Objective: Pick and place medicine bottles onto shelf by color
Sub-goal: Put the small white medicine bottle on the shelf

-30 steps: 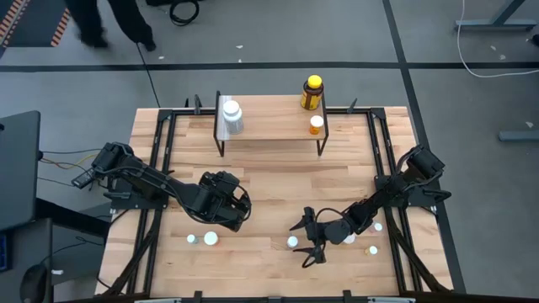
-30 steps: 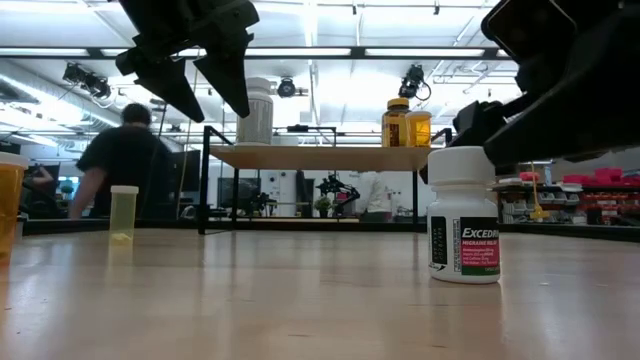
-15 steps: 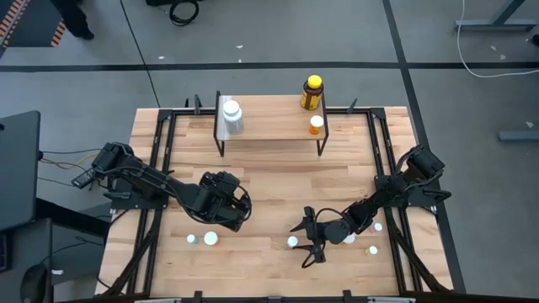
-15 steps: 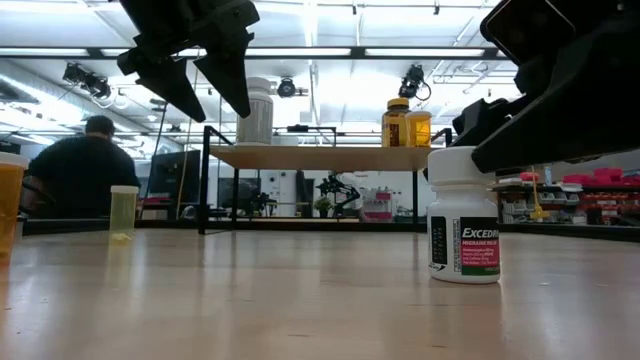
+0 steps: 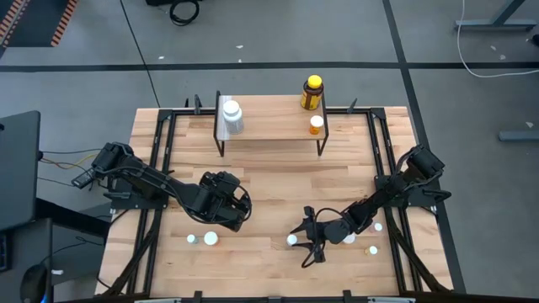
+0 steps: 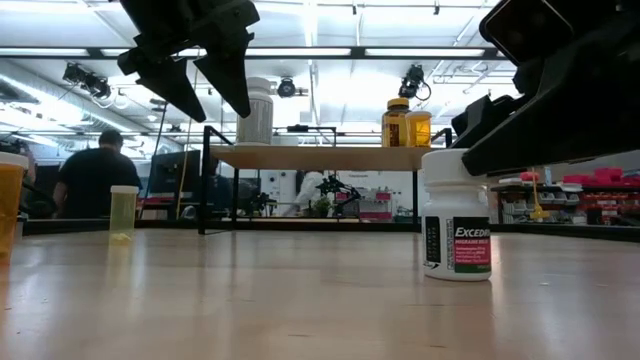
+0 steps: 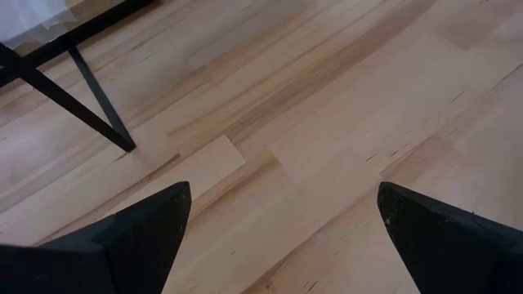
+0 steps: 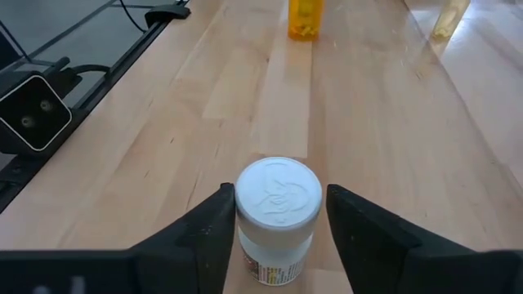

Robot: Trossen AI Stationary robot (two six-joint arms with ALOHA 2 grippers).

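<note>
A white bottle (image 8: 278, 214) with a white cap stands upright on the table near its front edge (image 5: 291, 241). My right gripper (image 8: 279, 194) reaches low from the table's right, its fingers on either side of the cap and still a little open. My left gripper (image 5: 227, 212) hangs open above the table's left half with nothing between its fingers (image 7: 282, 237). The shelf (image 5: 269, 126) stands at the far middle on black legs. It carries a larger white bottle (image 5: 232, 114), a small orange one (image 5: 316, 124) and a dark amber one with a yellow cap (image 5: 312, 93). My right gripper has one finger (image 8: 221, 214) against the side of the white bottle's cap (image 8: 242, 202). The other finger (image 8: 341, 214) stands a sliver away from the cap. The fingers come nearly level from the table's right. The bottle stands upright on the table.
Two white-capped bottles (image 5: 200, 239) stand near the front left. A white-capped bottle (image 5: 349, 238) and a small orange one (image 5: 371, 249) stand by my right arm. A camera (image 8: 33, 110) sits at the table's near edge. Bare wood lies between the shelf and the grippers.
My right gripper's fingers have closed in around the white bottle's cap while the arm stayed in place. The bottle has slid a little along the table and stayed upright. A person has walked about in the room beyond.
</note>
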